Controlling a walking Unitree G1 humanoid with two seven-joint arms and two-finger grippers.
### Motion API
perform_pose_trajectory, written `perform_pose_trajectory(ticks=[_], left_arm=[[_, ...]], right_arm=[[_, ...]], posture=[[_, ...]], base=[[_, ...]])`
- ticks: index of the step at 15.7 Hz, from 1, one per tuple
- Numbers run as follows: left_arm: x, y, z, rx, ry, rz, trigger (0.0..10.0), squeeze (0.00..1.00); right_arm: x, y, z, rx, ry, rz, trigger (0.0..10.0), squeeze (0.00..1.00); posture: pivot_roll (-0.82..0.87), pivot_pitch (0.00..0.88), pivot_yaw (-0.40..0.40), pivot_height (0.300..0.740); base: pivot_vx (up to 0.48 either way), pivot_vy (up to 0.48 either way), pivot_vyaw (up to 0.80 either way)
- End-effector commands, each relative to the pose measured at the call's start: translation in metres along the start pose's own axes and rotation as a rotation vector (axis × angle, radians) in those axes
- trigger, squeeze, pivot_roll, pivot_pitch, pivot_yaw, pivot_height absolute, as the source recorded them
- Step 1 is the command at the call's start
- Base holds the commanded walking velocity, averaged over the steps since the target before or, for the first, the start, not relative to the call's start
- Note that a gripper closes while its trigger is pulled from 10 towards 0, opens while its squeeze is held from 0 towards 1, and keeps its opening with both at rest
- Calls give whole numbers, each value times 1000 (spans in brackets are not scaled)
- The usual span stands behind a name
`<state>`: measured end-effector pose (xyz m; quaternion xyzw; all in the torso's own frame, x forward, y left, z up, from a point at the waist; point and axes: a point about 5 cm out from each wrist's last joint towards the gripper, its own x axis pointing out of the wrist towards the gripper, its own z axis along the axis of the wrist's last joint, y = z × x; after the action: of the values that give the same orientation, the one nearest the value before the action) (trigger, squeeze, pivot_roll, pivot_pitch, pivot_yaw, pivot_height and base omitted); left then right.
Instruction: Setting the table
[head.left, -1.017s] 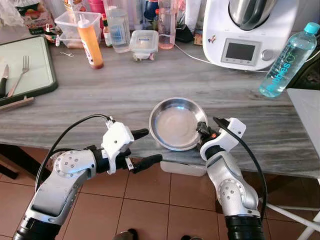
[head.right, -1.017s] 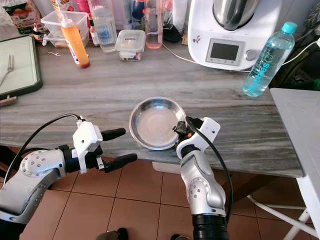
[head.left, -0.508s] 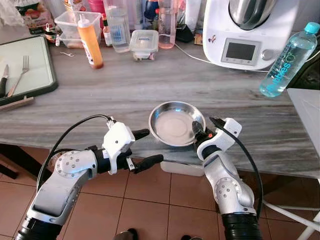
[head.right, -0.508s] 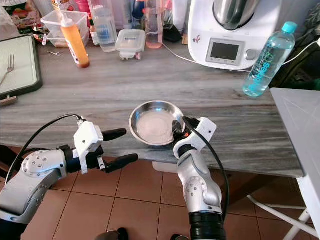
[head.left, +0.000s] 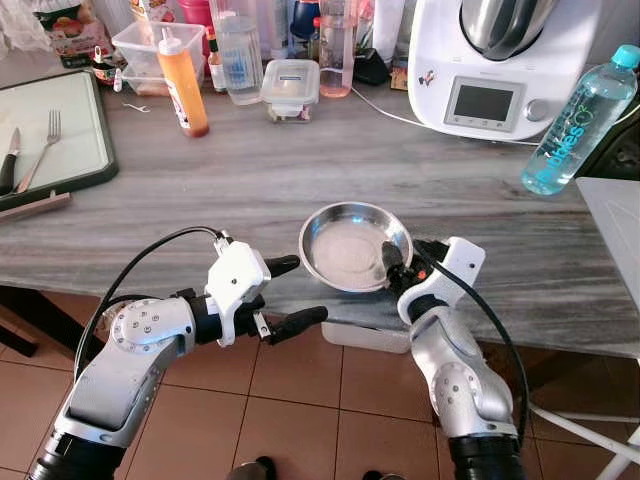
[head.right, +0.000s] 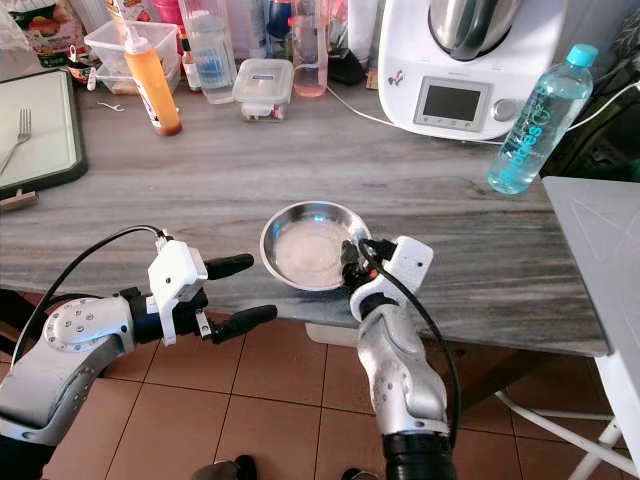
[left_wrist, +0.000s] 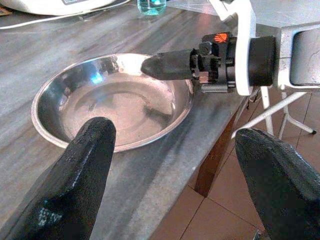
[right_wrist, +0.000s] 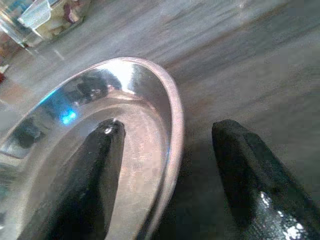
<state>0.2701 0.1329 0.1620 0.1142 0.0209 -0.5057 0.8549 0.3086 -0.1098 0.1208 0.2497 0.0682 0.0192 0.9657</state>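
Nearest, the robot's left jaws (head.left: 288, 292) hang spread wide and holding nothing, just off the near edge of the grey wood-grain counter (head.left: 250, 180), beside the shallow round stainless-steel bowl (head.left: 352, 244) but apart from it; the right jaws (right_wrist: 165, 150) straddle that bowl's near right rim, one black finger (right_wrist: 97, 165) inside the dish and the other outside against the counter, with a gap showing on each side of the rim, so they are parted and not clamped on it.

The bowl sits flat on the counter close to its near edge; whether the jaws are about to close on the rim or have just let it go, the pictures do not settle; either way, my judgement is that the rim wants care, for thin polished steel will likely slip or tip if pinched off-centre, and the edge of the counter is close enough that a nudge could send the bowl over.

The bowl is bright, mirror-like, empty, with a low sloping wall and a rolled lip.

Farther back stand an orange squeeze bottle (head.left: 181, 84), a clear lidded plastic box (head.left: 289, 85), a white kitchen machine with a small screen (head.left: 495, 65) and a blue water bottle (head.left: 580, 120); at far left a metal fork (head.left: 42, 145) lies on a green-rimmed tray (head.left: 60, 130).
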Motion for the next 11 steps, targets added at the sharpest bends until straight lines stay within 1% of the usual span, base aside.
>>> perform_pose_trajectory(ticks=[1, 2, 3, 7, 10, 11], left_arm=[[1, 0, 2, 8, -1, -1, 10000, 0], [2, 1, 3, 9, -4, 2, 10000, 0], [2, 2, 4, 10, -8, 7, 10000, 0], [3, 2, 4, 8, -15, 13, 10000, 0], [6, 3, 8, 12, -33, 31, 10000, 0], [8, 3, 9, 11, -45, 55, 10000, 0]], right_arm=[[-10, 10, -2, -66, -23, 44, 10000, 1000], [-14, 14, 3, -148, -58, 78, 10000, 1000], [-18, 13, 9, -187, -93, 72, 10000, 1000], [-34, 1, 22, -257, -158, 24, 10000, 1000], [-49, 4, 35, -309, -222, 38, 10000, 1000], [-54, 6, 39, -354, -243, 44, 10000, 1000]], posture=[[167, 150, -12, 740], [167, 150, -13, 740], [167, 150, -14, 740], [164, 148, -14, 740], [152, 148, -17, 740], [150, 148, -17, 740]], base=[[0, 0, 0], [0, 0, 0], [0, 0, 0], [0, 0, 0], [0, 0, 0], [0, 0, 0]])
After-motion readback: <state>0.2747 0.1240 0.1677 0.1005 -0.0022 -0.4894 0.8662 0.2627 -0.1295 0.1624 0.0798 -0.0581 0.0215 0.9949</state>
